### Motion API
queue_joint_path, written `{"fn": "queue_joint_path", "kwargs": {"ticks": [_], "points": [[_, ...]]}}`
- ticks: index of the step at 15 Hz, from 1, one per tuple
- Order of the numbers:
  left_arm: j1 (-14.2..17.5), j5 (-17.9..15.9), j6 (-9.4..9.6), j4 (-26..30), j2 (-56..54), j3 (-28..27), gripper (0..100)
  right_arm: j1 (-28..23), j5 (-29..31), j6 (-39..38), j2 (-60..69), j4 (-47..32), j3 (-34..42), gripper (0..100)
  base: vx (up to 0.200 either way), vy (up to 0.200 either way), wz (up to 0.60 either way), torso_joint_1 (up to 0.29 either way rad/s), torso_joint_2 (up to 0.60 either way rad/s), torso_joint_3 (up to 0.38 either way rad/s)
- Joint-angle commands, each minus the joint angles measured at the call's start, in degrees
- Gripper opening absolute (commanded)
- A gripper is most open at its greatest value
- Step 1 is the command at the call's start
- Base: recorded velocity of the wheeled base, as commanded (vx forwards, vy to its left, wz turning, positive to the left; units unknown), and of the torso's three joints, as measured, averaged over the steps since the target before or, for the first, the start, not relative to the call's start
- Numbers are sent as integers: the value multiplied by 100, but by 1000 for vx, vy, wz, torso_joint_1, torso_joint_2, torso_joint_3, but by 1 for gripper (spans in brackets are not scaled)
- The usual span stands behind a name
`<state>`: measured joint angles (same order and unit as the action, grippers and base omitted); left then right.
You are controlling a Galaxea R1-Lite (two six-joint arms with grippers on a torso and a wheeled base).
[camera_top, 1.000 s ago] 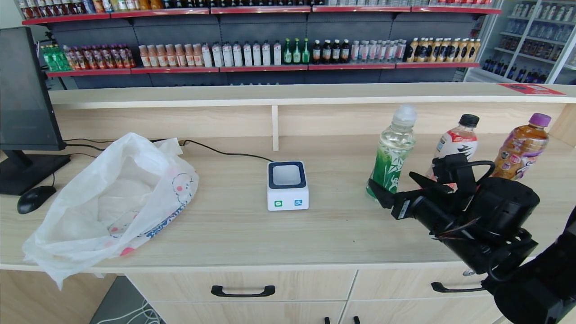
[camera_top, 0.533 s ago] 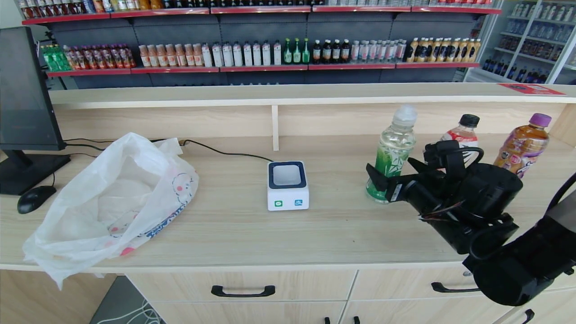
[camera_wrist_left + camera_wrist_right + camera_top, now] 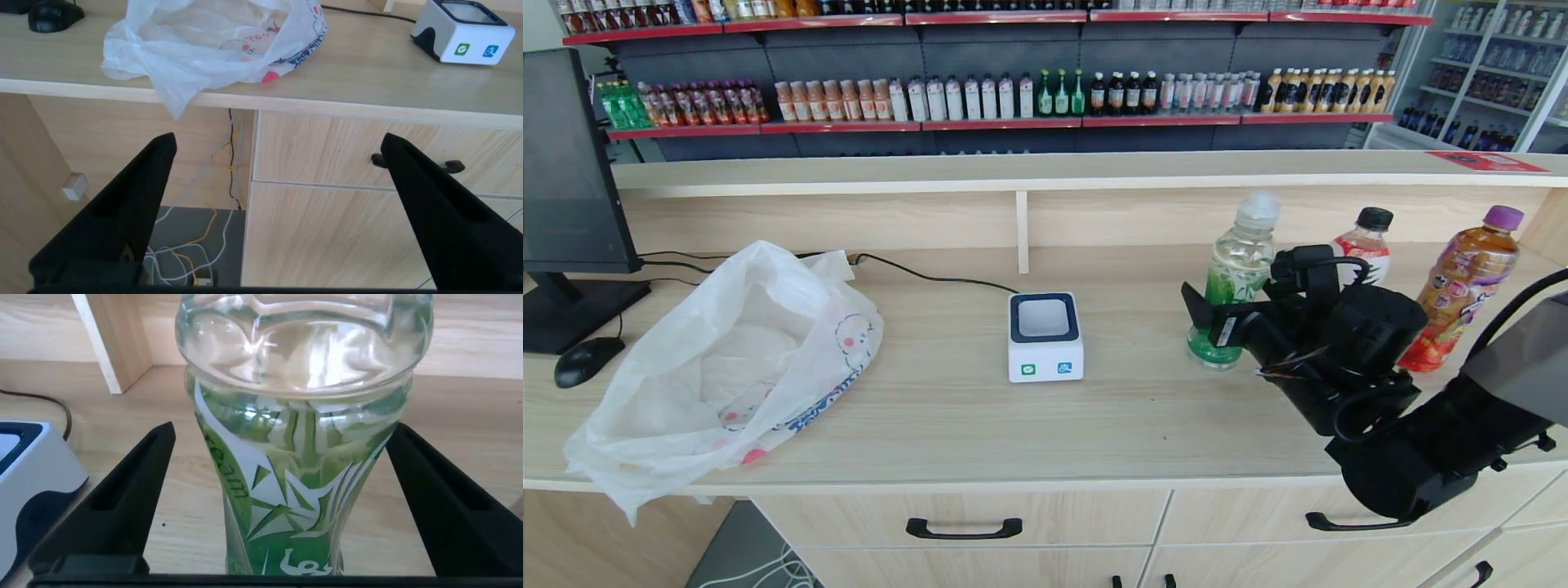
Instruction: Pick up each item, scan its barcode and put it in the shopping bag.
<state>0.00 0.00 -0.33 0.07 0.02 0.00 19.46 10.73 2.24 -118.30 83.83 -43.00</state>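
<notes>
Counter [image 3: 1094, 425]: the bag [image 3: 727, 359] lies slumped, left of the scanner [image 3: 1045, 336].

Right gripper [image 3: 1227, 314]: in the last second it has pushed forward on the scanner's right. It now brackets the green bottle [image 3: 1243, 253]. Its fingers are spread wide, one on each side, and in the wrist view neither touches the label.

The green bottle has not shifted. It stands upright, right of the scanner, the first of three. A white bottle [image 3: 1364, 241] and a brown bottle [image 3: 1470, 273] stand farther right.

Left gripper [image 3: 278, 151]: spread open, holding nothing, below the scanner's level and facing the drawers.

Reading: the approach is done and the grasp is not yet made. I expect closing next, then the scan. Nothing is bagged so far, I judge.
</notes>
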Motion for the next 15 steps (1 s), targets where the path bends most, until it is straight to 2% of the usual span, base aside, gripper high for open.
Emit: {"fn": "queue_joint_path", "kwargs": {"ticks": [1, 9, 10, 15], "points": [[0, 0, -2, 1, -2, 0, 100, -21, -1, -22, -176, -7, -192, 100, 0, 0, 0, 0, 0, 0], [0, 0, -2, 1, -2, 0, 100, -170, -9, -40, -246, -43, -376, 100, 0, 0, 0, 0, 0, 0], [0, 0, -2, 1, -2, 0, 100, -170, -9, -66, -246, -43, -367, 0, 0, 0, 0, 0, 0, 0], [0, 0, -2, 1, -2, 0, 100, -170, -44, -312, -220, -34, -332, 0, 0, 0, 0, 0, 0, 0]]}}
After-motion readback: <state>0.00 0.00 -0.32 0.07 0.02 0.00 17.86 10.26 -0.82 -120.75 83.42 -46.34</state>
